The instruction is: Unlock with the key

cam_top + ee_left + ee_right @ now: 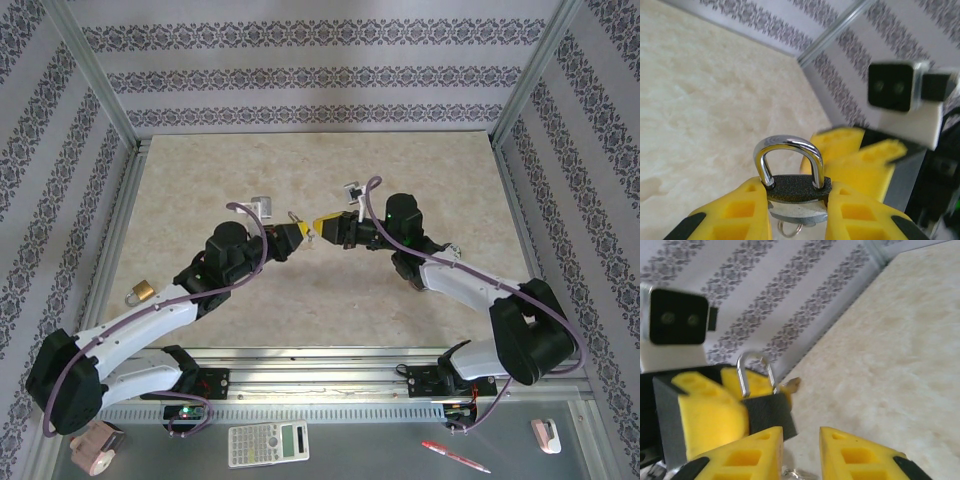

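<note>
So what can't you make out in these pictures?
Padlock keyhole: left wrist view, hidden between the left end effector fingers.
Brassy tip behind the padlock: right wrist view, too blurred to call it the key.
Ring: right wrist view, cut off by the bottom edge.

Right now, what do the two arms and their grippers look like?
The left arm and right arm match: white links, black joint housings, a purple cable looped alongside each. The left gripper and right gripper have yellow wedge-shaped fingers with square cut-outs. A boxy black-and-white camera tops each wrist.
</note>
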